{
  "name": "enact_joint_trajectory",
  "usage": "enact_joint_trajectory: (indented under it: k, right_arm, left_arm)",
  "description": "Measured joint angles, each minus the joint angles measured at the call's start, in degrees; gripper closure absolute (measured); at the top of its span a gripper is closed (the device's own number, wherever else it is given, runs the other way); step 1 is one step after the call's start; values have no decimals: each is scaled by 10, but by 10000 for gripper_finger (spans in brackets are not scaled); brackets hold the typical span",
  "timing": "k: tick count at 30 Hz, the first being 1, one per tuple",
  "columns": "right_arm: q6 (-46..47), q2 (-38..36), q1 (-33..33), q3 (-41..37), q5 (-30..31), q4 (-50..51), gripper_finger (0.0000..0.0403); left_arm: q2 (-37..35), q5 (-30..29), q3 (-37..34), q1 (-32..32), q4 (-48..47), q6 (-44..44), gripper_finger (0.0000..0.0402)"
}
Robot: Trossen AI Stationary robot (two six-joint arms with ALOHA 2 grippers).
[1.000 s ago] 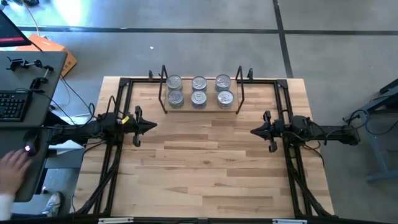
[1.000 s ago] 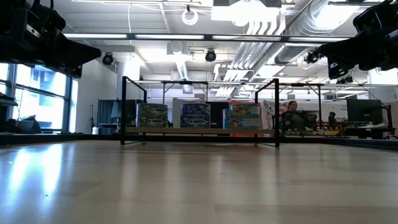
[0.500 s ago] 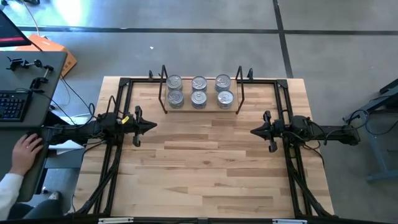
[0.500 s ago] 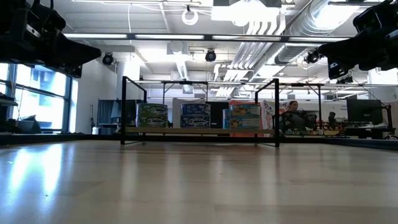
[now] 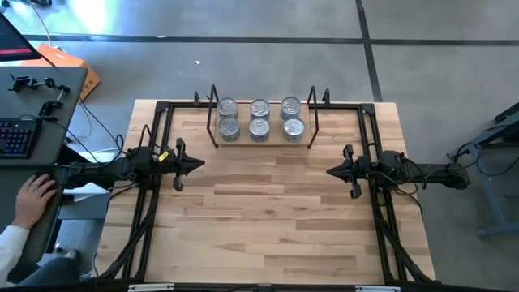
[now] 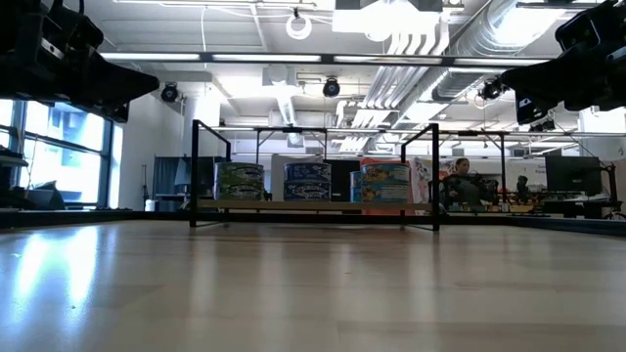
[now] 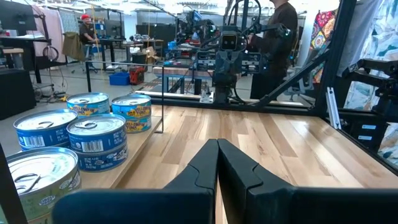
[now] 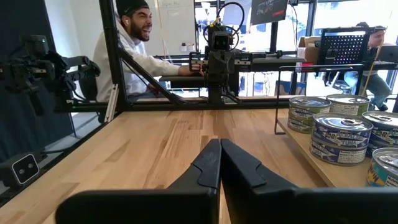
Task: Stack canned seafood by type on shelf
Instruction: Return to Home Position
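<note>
Canned seafood (image 5: 259,119), short round metal tins with shiny silver lids and green, blue or yellow-and-blue labels, stands in six small stacks, two rows of three, on the low light-wood shelf (image 5: 213,122) with a black rod frame, at the far edge of the pale wooden table (image 5: 268,219). Such tins are probably rigid, dense for their size and slick on the wall. A grip across the side wall just under the lid rim looks safest, since a nudge could slide a top tin off its stack. The shelf's upright ends hem in the outer stacks. The left hand (image 5: 199,165) and right hand (image 5: 331,171) hover at opposite sides, well apart from the shelf. Each has its fingers pressed together and is empty, with the table's wide bare middle between them.
</note>
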State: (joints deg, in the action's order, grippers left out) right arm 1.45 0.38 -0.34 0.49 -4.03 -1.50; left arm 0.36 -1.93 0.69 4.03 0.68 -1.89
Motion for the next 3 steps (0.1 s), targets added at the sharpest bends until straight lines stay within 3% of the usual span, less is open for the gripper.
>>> enact_joint_trajectory:
  k: [3]
  right_arm:
    - [0, 0, 0, 0, 0, 0, 400]
  left_arm:
    - [0, 0, 0, 0, 0, 0, 401]
